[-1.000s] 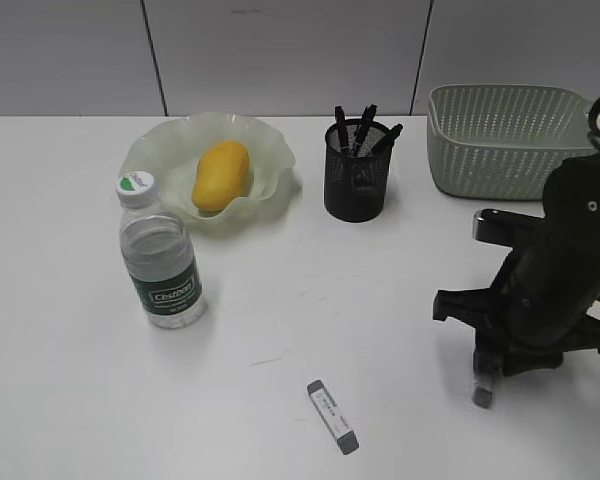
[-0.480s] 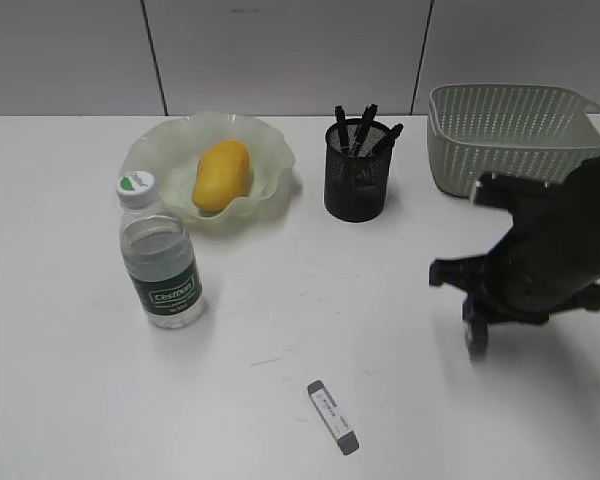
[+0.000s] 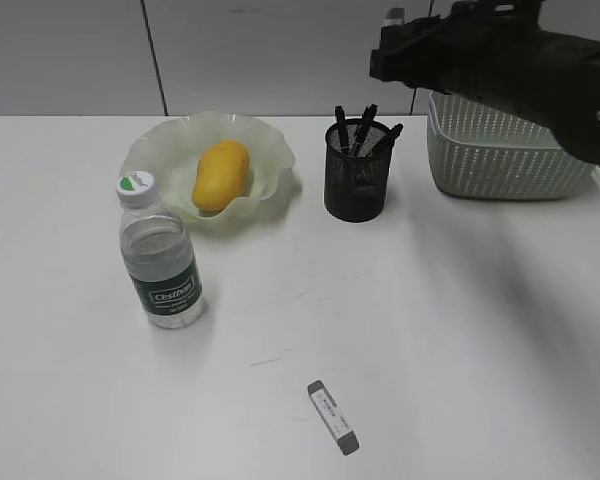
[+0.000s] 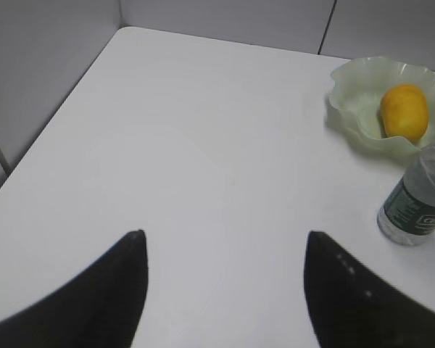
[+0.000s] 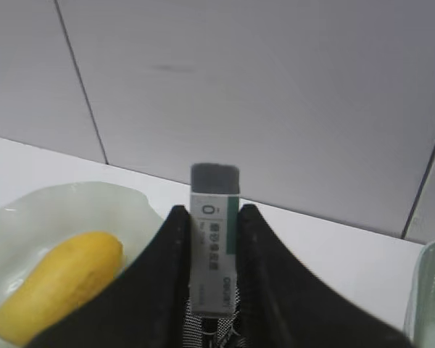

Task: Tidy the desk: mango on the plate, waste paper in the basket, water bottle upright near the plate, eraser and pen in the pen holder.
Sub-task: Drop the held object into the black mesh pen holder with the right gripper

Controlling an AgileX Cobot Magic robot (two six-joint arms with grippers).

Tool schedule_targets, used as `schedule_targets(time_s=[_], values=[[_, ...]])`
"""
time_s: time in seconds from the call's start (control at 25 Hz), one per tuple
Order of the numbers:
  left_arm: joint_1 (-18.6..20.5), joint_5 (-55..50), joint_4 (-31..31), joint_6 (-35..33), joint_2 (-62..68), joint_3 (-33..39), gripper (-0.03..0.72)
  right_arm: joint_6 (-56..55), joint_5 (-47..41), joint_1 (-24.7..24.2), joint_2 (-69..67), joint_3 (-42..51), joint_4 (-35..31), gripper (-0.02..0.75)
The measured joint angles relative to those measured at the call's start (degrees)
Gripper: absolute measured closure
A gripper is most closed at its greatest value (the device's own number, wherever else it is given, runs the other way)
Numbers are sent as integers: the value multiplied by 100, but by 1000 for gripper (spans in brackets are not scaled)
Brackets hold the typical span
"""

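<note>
The mango (image 3: 221, 175) lies on the pale-green plate (image 3: 150, 150). The water bottle (image 3: 160, 262) stands upright in front of the plate. The black mesh pen holder (image 3: 356, 185) holds several pens. My right gripper (image 3: 385, 40) is high above the pen holder; in the right wrist view it (image 5: 212, 210) is shut on a white eraser (image 5: 214, 239) with a grey end, the mesh rim (image 5: 210, 332) just below. A second eraser (image 3: 333, 417) lies on the desk (image 3: 430, 330) at the front. My left gripper (image 4: 225, 235) is open and empty. The waste paper is out of view.
The pale-green basket (image 3: 500, 140) stands at the back right, partly behind my right arm. A grey panelled wall runs behind the desk. The left wrist view shows the desk's far left corner (image 4: 123, 32), with the plate (image 4: 348, 87) and bottle (image 4: 417, 203) to its right.
My right arm has lifted from low over the desk at the right and swung up and back to the left, ending high above the pen holder and basket.
</note>
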State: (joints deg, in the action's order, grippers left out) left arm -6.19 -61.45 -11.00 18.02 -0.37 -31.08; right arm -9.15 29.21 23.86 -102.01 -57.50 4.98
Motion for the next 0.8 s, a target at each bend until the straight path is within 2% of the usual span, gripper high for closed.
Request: schedule_targets(time_s=[0.28,0.32,0.52,0.6,0.68,0.8], values=[[0,0,0,0,0,0,183,271,-12,-1,-1194,-803,-64,575],[0,0,0,0,0,0,183,283,-57,-1,-1239,-810,-64,552],[0,0,0,0,0,0,183,502,-392,-1,-1155,-840,-64,260],[0,0,0,0,0,0,183,531,-945,-1,-937,-840,-64,223],[0,0,0,0,0,0,183,546,-1718,-1,-561,-840,-71,223],[0,0,0,0,0,0,183,548,-2978,-1,323,-697,113,279]])
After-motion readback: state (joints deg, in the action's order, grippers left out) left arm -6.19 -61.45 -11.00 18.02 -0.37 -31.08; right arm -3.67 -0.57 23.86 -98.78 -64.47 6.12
